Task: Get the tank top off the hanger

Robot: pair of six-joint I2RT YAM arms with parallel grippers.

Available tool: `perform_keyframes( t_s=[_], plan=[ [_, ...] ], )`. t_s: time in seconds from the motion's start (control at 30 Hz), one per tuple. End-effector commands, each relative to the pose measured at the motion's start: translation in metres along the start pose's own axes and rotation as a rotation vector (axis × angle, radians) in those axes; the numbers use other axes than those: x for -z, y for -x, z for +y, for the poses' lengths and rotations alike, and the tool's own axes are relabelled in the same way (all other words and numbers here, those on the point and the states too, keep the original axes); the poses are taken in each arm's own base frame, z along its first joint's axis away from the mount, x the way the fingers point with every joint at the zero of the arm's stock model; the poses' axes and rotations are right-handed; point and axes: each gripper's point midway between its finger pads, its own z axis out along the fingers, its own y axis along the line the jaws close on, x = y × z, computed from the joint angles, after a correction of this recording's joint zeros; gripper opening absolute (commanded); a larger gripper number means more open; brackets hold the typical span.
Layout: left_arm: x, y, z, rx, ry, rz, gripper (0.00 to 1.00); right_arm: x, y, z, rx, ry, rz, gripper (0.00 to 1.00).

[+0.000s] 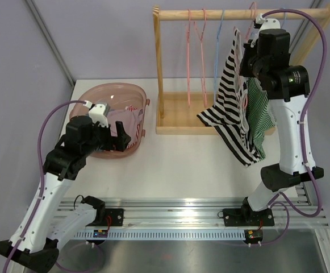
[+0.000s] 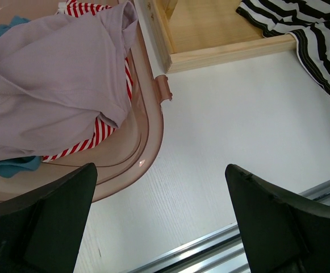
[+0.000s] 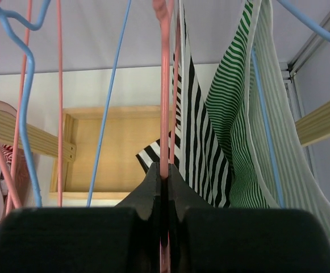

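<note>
A black-and-white striped tank top (image 1: pixel 231 105) hangs from a pink hanger (image 3: pixel 165 85) on the wooden rack's rod (image 1: pixel 221 13). Its lower end drapes onto the rack's base and the table. It also shows in the right wrist view (image 3: pixel 196 148) and the left wrist view (image 2: pixel 318 34). My right gripper (image 3: pixel 166 176) is raised at the rod and shut on the pink hanger's wire, close beside the top. My left gripper (image 2: pixel 160 170) is open and empty, well above the table at the pink basket's right front edge.
A green striped top (image 1: pixel 261 108) hangs on a blue hanger right of the striped one. Empty pink (image 1: pixel 196 57) and blue (image 1: pixel 217 57) hangers hang on the rod. The basket (image 1: pixel 136 94) holds a lilac garment and a red-striped one. An aluminium rail (image 1: pixel 199 216) runs along the table's near edge.
</note>
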Motion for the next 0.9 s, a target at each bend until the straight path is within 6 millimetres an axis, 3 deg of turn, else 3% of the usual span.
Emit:
perform_keyframes(
  t_s=[0.0, 0.17, 0.23, 0.3, 0.33, 0.37, 0.43, 0.47, 0.5, 0.53, 0.63, 0.67, 0.7, 0.73, 0.77, 0.83, 0.87],
  plan=[
    [0.009, 0.017, -0.021, -0.002, -0.094, -0.083, 0.99, 0.047, 0.045, 0.001, -0.047, 0.060, -0.166, 0.00],
    [0.010, 0.021, -0.034, 0.001, -0.130, -0.091, 0.99, 0.077, 0.052, 0.003, -0.073, 0.111, -0.202, 0.00],
    [0.012, 0.025, -0.042, -0.004, -0.154, -0.103, 0.99, 0.081, 0.043, 0.003, -0.072, 0.121, -0.178, 0.00],
    [0.017, 0.033, -0.055, -0.008, -0.194, -0.129, 0.99, 0.100, 0.039, 0.003, -0.082, 0.151, -0.194, 0.00],
    [0.020, 0.038, -0.058, -0.007, -0.201, -0.147, 0.99, 0.094, 0.025, 0.004, -0.080, 0.158, -0.155, 0.00],
    [0.027, 0.048, -0.064, -0.008, -0.218, -0.178, 0.99, 0.114, 0.027, 0.004, -0.089, 0.189, -0.193, 0.00],
    [0.035, 0.060, -0.076, -0.008, -0.255, -0.218, 0.99, 0.113, 0.007, 0.007, -0.093, 0.207, -0.150, 0.00],
    [0.039, 0.067, -0.081, -0.010, -0.270, -0.243, 0.99, 0.128, 0.003, 0.005, -0.099, 0.225, -0.161, 0.00],
    [0.047, 0.080, -0.093, -0.014, -0.309, -0.279, 0.99, 0.126, -0.012, 0.006, -0.097, 0.232, -0.125, 0.00],
    [0.050, 0.088, -0.095, -0.012, -0.304, -0.307, 0.99, 0.139, -0.018, 0.005, -0.098, 0.249, -0.129, 0.00],
    [0.056, 0.113, -0.114, -0.029, -0.325, -0.363, 0.99, 0.150, -0.043, 0.009, -0.089, 0.301, -0.081, 0.00],
    [0.056, 0.119, -0.116, -0.041, -0.312, -0.380, 0.99, 0.164, -0.050, 0.008, -0.087, 0.322, -0.082, 0.00],
    [0.058, 0.129, -0.132, -0.056, -0.346, -0.395, 0.99, 0.166, -0.060, 0.008, -0.075, 0.332, -0.060, 0.00],
    [0.057, 0.135, -0.134, -0.059, -0.328, -0.413, 0.99, 0.172, -0.067, 0.009, -0.065, 0.351, -0.050, 0.00],
    [0.058, 0.140, -0.140, -0.083, -0.330, -0.431, 0.99, 0.189, -0.076, 0.011, -0.055, 0.392, -0.044, 0.00],
    [0.061, 0.151, -0.163, -0.099, -0.357, -0.477, 0.99, 0.201, -0.093, 0.010, -0.041, 0.416, -0.008, 0.00],
    [0.062, 0.158, -0.174, -0.122, -0.374, -0.508, 0.99, 0.217, -0.096, 0.010, -0.041, 0.441, -0.028, 0.00]
  ],
)
